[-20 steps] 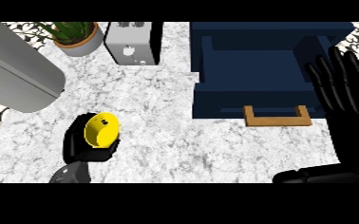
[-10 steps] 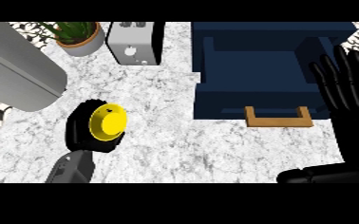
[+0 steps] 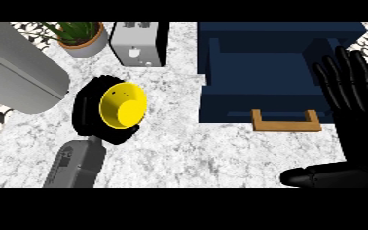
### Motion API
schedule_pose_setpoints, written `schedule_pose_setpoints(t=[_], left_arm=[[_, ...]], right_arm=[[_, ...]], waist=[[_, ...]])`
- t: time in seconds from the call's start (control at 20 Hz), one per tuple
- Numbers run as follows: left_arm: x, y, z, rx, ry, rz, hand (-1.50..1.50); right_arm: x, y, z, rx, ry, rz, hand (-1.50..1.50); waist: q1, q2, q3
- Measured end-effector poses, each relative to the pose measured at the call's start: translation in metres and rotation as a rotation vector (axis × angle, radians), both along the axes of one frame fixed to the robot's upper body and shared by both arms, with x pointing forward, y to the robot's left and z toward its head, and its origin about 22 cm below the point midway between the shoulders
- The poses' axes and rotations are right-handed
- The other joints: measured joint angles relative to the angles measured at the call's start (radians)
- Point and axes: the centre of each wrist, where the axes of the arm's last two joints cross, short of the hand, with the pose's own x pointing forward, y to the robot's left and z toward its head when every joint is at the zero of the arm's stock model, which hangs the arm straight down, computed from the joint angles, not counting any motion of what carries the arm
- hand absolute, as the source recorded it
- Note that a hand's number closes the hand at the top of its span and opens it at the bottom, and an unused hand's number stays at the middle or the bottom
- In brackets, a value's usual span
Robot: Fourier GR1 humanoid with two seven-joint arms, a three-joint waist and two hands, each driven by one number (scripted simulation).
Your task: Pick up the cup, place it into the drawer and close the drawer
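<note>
My left hand (image 3: 92, 117) is curled round a yellow cup (image 3: 123, 105) and holds it above the marble counter at the left, the cup's open mouth tilted toward the view. The dark blue drawer (image 3: 277, 97) stands open at the right, its wooden handle (image 3: 285, 123) at the front edge. My right hand (image 3: 351, 95) rests open at the right edge, fingers straight and pointing up, overlapping the drawer's right side.
A silver toaster (image 3: 138, 44) stands at the back, with a potted plant (image 3: 79, 36) to its left. A large grey rounded object (image 3: 25, 78) fills the left edge. Marble counter (image 3: 208, 151) lies between the cup and the drawer.
My left hand has lifted the yellow cup up and to the right, toward the drawer, and the cup looks larger. The right hand has stayed still.
</note>
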Motion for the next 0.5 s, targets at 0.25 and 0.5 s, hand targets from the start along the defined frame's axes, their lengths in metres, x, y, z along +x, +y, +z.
schedule_pose_setpoints(t=[0.25, 0.5], left_arm=[[0.010, -0.028, 0.047, -0.008, -0.022, -0.021, 1.50], [0.025, -0.057, 0.088, 0.012, -0.047, -0.028, 1.50]], right_arm=[[-0.002, 0.003, 0.003, -0.002, -0.006, 0.002, -1.50], [-0.006, 0.007, -0.005, -0.010, -0.011, -0.002, -1.50]], waist=[[-0.005, 0.001, 0.000], [-0.010, 0.002, -0.001]])
